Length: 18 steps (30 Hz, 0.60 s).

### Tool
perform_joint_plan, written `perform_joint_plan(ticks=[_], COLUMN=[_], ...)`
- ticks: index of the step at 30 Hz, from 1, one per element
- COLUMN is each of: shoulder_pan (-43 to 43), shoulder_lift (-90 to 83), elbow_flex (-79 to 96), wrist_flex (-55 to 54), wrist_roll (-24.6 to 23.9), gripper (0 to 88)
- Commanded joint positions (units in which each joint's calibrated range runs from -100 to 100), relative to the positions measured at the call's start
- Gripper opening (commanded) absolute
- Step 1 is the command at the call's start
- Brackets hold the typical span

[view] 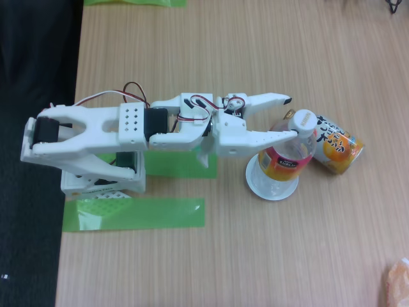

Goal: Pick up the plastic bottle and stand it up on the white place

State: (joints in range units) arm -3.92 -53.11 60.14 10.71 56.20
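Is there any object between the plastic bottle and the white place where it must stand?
No. The clear plastic bottle with the white cap already stands over the flat round white disc. The white two-finger gripper is open beside its cap. The orange can-like container lies beside it, not between.

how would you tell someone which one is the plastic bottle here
Follow the white arm across the wooden table to its gripper. The plastic bottle is just past the fingers, standing on a white disc. It is clear, with a white cap and an orange-to-pink label, unlike the orange bottle lying beside it.
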Motion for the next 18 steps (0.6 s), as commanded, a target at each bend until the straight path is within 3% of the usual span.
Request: perform_joint_plan(ticks=[1, 18], shoulder_pan=[-0.2, 0.5], shoulder_lift=[0.0, -1.6], elbow_flex=[-0.3, -0.8], wrist_flex=[-0.4, -0.4], wrist_roll=[-0.2, -0.2], gripper=[26.9, 27.0])
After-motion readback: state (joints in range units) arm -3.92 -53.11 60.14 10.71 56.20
